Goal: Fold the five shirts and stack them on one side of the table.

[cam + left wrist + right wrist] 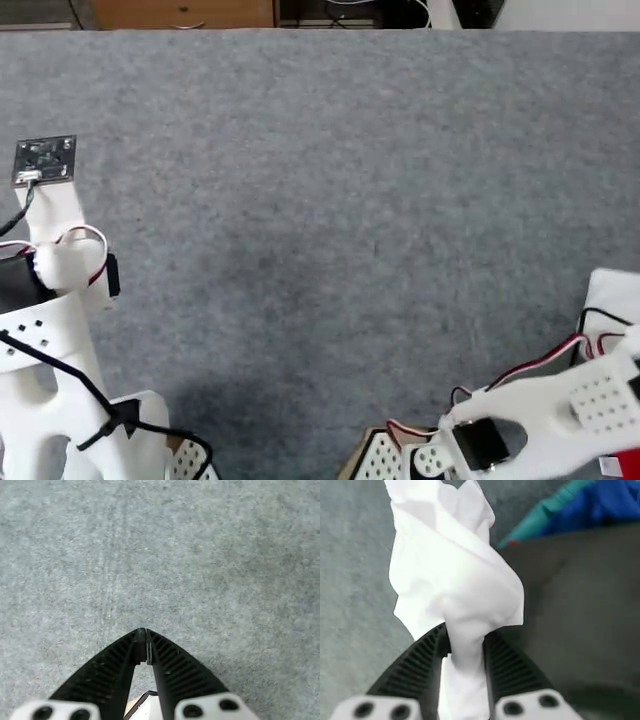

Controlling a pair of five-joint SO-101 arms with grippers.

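Lab-like workroom: grey felt table [330, 180], wooden drawers [180, 12], cables [424, 12]

The left arm [50, 330] stands at the near left corner of the counter [350, 200], with the left gripper [144, 640] above the counter surface. The right arm [550, 410] stands at the near right corner. The right gripper [465, 631] is at the counter's right edge, its fingers [427, 655] on either side of a bunched cloth [455, 575]. A heap of garments [590, 505] lies beyond that cloth, off the counter's side. A cabinet [180, 12] stands behind the far edge.
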